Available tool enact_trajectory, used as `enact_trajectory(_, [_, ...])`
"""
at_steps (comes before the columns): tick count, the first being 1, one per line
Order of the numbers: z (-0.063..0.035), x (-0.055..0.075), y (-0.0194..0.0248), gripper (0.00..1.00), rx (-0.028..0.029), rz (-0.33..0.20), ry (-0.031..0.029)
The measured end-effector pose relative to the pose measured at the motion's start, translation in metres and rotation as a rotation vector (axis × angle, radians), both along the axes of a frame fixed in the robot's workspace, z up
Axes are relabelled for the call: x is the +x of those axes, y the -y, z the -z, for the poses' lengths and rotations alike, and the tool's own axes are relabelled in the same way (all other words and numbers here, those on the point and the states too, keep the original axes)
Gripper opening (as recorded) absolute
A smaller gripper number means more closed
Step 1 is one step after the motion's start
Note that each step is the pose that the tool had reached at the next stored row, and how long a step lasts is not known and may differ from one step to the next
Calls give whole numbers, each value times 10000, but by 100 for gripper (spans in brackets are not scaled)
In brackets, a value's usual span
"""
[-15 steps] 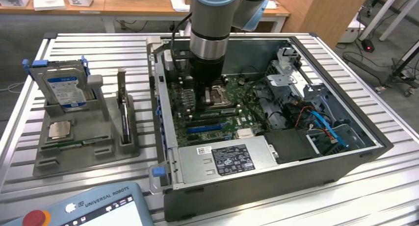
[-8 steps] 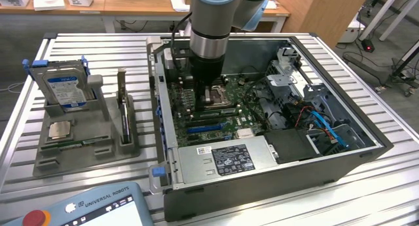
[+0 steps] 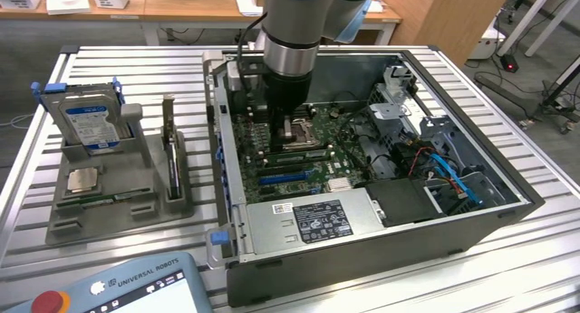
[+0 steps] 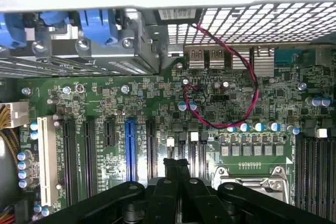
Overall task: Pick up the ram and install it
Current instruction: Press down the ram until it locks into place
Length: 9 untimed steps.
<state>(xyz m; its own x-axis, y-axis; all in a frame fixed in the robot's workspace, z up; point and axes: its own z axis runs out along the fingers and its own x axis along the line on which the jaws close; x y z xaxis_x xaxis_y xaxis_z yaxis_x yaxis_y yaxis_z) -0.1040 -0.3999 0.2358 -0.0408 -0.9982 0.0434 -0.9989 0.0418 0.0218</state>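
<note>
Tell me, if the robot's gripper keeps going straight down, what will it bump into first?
Probably the motherboard inside the computer case. The shut gripper points straight down over the green board, close to the silver CPU socket. Exactly which part it would touch first is hard to judge.

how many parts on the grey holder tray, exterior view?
4: hard drive upright at the far end, processor chip flat nearer the camera, ram lying nearer still, expansion card upright toward the exterior view's right. Smaller parts may be hidden.
</note>
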Motion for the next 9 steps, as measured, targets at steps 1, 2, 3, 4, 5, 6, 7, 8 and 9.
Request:
enact_trajectory(1, [-5,8,0,10,2,0,-18])
enact_trajectory(2, [-10,17,1,10,3,0,-38])
enact_trajectory(3, [-14,26,1,10,5,0,-57])
enact_trajectory(4, [-19,35,1,10,7,0,-76])
enact_trajectory(5, [-23,46,1,10,10,0,-98])
enact_trajectory(6, [-27,56,1,10,13,0,-119])
enact_trajectory(7, [-31,67,1,10,15,-1,-142])
enact_trajectory(8, [-36,75,1,10,16,-1,-165])
enact_trajectory(9, [-39,83,1,10,17,-2,-187])
